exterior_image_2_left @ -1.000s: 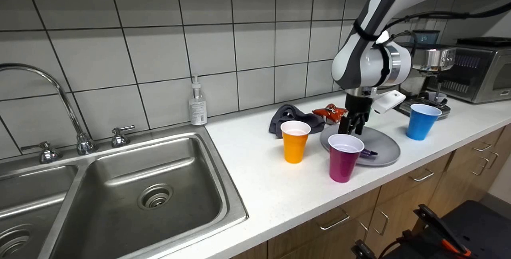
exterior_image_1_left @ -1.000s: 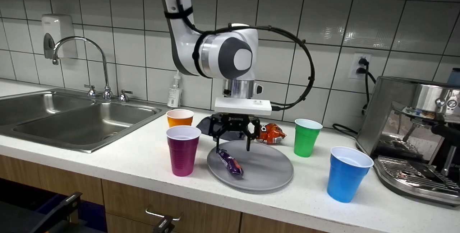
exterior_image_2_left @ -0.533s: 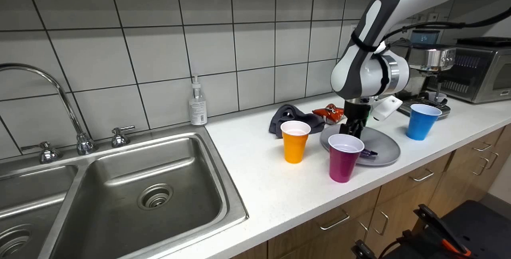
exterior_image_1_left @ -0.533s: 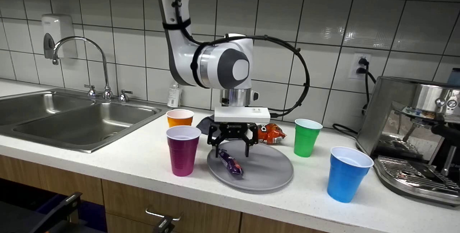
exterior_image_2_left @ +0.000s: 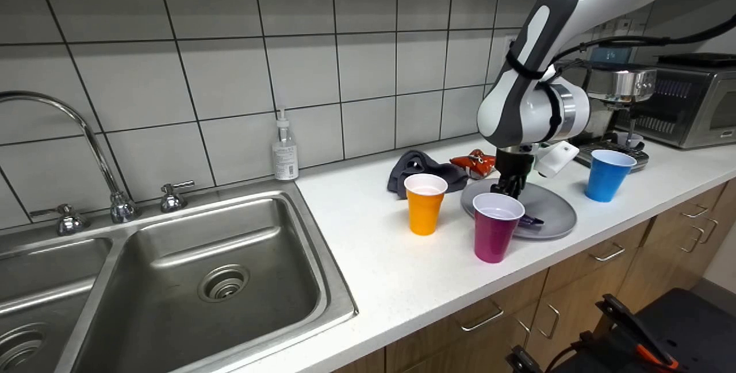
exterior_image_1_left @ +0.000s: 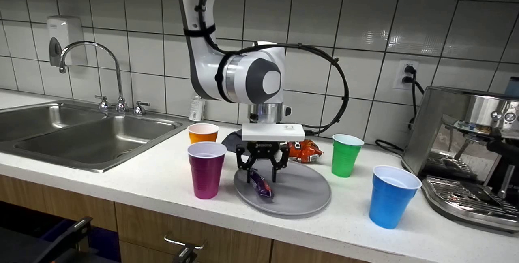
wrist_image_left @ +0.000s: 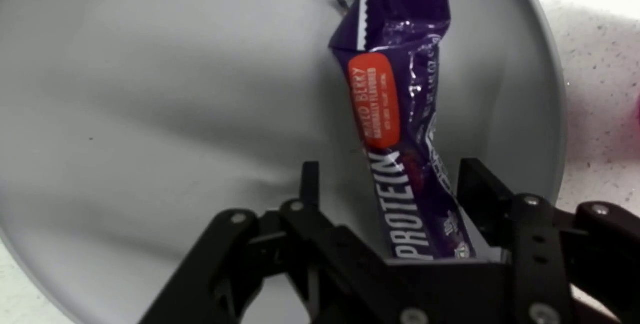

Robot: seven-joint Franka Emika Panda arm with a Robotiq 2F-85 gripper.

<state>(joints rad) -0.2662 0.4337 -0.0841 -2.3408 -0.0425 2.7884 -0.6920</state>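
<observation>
The end effector (exterior_image_1_left: 261, 180) stands released, its jaws apart on either side of a purple protein bar (wrist_image_left: 400, 124), which lies on a gray plate (exterior_image_1_left: 304, 194) on the white desk (exterior_image_1_left: 154, 176), off center toward a maroon cup (exterior_image_1_left: 206, 176).

In an exterior view, looking from in front of the worktop (exterior_image_1_left: 158, 178) and slightly above, facing the tiled wall (exterior_image_1_left: 316, 11) at a mild slant, at medium range, spanning sink (exterior_image_1_left: 113, 133) to coffee machine (exterior_image_1_left: 482, 103). Also in an exterior view, looking down from close by the sink, slanting along worktop and tiled wall toward the oven (exterior_image_2_left: 698, 120), with the plate (exterior_image_2_left: 555, 206) farther off. Overlapping, in both exterior views, across sink, magenta cup (exterior_image_1_left: 206, 176) and plate. In the wrist view, looking steeply down, at very close range, over the tool (wrist_image_left: 392, 179) onto the purple bar (wrist_image_left: 407, 129) and much of the plate. Sharing purple bar and plate with both exterior views.
</observation>
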